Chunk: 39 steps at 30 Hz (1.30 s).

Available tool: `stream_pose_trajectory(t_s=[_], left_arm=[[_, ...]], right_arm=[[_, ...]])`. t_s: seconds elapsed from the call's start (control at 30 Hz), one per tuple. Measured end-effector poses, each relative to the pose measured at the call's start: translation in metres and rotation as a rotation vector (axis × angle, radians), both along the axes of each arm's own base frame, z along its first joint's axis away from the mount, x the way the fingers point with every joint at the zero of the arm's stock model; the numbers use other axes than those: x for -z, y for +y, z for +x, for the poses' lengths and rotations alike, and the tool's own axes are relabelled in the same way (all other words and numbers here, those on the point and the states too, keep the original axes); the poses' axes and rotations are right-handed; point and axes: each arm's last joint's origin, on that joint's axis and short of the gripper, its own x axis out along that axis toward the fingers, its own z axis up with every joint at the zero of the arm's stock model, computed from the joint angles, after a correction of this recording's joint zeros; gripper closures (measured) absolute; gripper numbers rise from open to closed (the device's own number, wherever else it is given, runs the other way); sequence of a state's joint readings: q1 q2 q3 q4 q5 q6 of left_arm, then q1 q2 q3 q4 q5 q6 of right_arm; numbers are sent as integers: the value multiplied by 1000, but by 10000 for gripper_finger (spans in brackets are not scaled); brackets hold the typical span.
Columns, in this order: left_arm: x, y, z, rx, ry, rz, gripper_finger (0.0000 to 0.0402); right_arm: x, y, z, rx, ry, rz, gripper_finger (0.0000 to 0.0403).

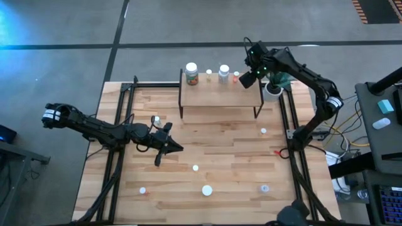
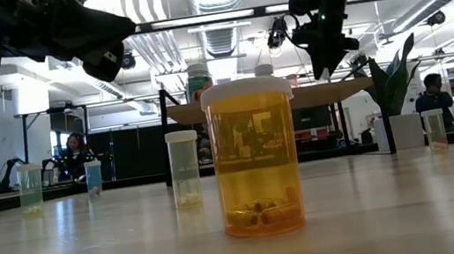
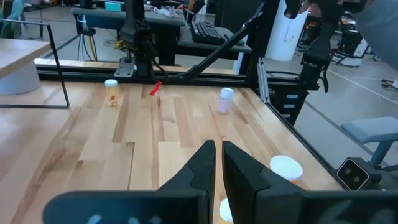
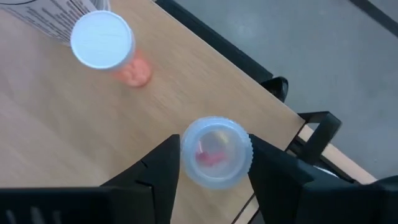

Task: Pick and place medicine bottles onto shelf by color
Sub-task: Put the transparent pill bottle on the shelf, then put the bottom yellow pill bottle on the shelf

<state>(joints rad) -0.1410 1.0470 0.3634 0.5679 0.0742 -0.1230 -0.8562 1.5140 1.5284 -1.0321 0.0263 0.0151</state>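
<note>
The shelf (image 1: 220, 95), a light-wood board on black legs, stands at the table's far side. It bears several medicine bottles (image 1: 191, 73), (image 1: 224, 73), and an orange vial with a white cap (image 4: 102, 40). My right gripper (image 4: 216, 163) is at the shelf's far right corner, part open around a clear vial (image 4: 216, 152) with red pills inside. My left gripper (image 1: 167, 145) hovers shut over the table's left middle and touches nothing. More bottles stand on their bases on the tabletop, among them a large amber one (image 2: 254, 154). My right gripper has the clear vial's ribbed cap (image 4: 186, 163) between the two fingers, one finger (image 4: 155, 171) on each side. The fingers come from above, pointing down. The vial stands upright over the shelf's corner; whether its base rests on the board cannot be told.
Loose vials are scattered over the tabletop (image 1: 195, 167), (image 1: 206, 189), (image 1: 142, 189), (image 1: 264, 188), (image 1: 263, 131), (image 1: 156, 119). A white pot with a green plant (image 1: 272, 90) stands right of the shelf, close to my right arm. A small red object (image 1: 277, 151) lies by the right rail.
</note>
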Motion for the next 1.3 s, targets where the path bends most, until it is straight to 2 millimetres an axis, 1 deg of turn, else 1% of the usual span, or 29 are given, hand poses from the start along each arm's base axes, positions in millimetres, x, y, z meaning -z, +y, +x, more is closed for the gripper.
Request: stream_pose_trajectory(t_s=[0.1,0.2,0.37,0.43,0.5,0.57,0.67,0.73,0.8,0.9,0.97,1.03,1.17,1.3], left_arm=[[0,0,0,0,0,1,391],[0,0,0,0,0,7,391],[2,0,1,0,8,7,391],[4,0,3,-2,22,2,391],[3,-4,8,8,28,3,391],[4,-11,13,38,38,24,391],[4,-28,26,107,52,87,391],[3,-40,36,149,58,113,391],[1,-53,46,183,59,119,391],[-3,-67,59,218,74,123,391],[-2,-74,65,220,117,137,391],[0,-76,69,186,178,159,390],[0,-76,73,117,311,163,375],[0,-77,72,106,382,169,342]], right_arm=[[-2,1,-1,-6,0,-5,215],[-9,1,-2,-5,-1,-36,195],[-32,5,-6,0,-31,-96,176],[-42,10,-9,-15,-34,-87,174],[-50,22,-14,-38,-14,-72,179],[-56,37,-18,-83,6,-64,193],[-59,65,-24,-146,-12,-85,228],[-60,86,-26,-195,-74,-141,257],[-58,109,-26,-254,-161,-204,288],[-46,141,-25,-342,-318,-282,334],[-36,161,-23,-411,-427,-325,360],[-25,179,-20,-490,-532,-364,382],[0,211,-14,-644,-699,-422,393],[23,237,-9,-768,-788,-455,394]])
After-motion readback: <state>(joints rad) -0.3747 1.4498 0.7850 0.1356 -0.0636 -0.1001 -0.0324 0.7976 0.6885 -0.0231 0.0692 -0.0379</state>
